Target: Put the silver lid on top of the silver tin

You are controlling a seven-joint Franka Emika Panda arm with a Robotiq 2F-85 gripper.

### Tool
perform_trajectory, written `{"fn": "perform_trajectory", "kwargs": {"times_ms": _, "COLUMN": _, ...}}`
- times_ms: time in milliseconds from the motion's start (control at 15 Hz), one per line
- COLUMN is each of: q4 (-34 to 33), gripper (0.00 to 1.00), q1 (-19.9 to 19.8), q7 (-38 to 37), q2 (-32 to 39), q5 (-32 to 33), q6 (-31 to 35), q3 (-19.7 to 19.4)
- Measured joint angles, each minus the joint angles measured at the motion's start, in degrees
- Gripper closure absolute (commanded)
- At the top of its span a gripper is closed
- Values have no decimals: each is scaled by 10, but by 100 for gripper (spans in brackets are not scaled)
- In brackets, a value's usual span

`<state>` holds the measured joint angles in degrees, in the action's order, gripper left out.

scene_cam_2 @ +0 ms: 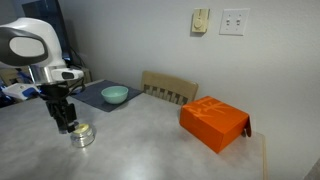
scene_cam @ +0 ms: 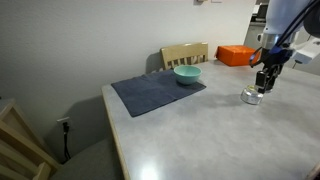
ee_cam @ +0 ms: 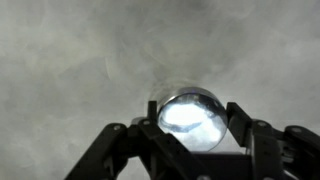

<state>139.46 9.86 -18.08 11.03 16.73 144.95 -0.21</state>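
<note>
The silver tin [scene_cam: 252, 97] stands on the grey table near its far side; it also shows in an exterior view [scene_cam_2: 82, 135]. My gripper [scene_cam: 266, 84] comes down beside the tin's top, as the exterior view [scene_cam_2: 68, 124] also shows. In the wrist view a shiny round silver lid [ee_cam: 190, 122] sits between my two fingers [ee_cam: 192, 128], which press its left and right edges. I cannot tell whether the lid rests fully on the tin's rim.
A teal bowl [scene_cam: 187, 75] sits on a dark grey mat [scene_cam: 155, 94]; the bowl also shows in an exterior view [scene_cam_2: 115, 95]. An orange box [scene_cam_2: 213, 123] lies by the table edge. A wooden chair [scene_cam_2: 170, 88] stands behind the table.
</note>
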Motion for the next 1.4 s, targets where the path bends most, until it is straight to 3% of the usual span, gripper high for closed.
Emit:
{"fn": "perform_trajectory", "kwargs": {"times_ms": 267, "q4": 0, "gripper": 56, "q1": -2, "q7": 1, "q2": 2, "q5": 27, "q6": 25, "q3": -4}}
{"fn": "perform_trajectory", "kwargs": {"times_ms": 667, "q4": -9, "gripper": 56, "q1": -22, "q7": 34, "q2": 25, "q5": 10, "q6": 54, "q3": -5}}
{"fn": "perform_trajectory", "kwargs": {"times_ms": 1133, "q4": -47, "gripper": 56, "q1": -57, "q7": 203, "q2": 50, "q5": -101, "q6": 53, "q3": 14}}
{"fn": "perform_trajectory", "kwargs": {"times_ms": 1400, "q4": -63, "gripper": 56, "q1": -65, "q7": 231, "q2": 57, "q5": -133, "q6": 34, "q3": 21}}
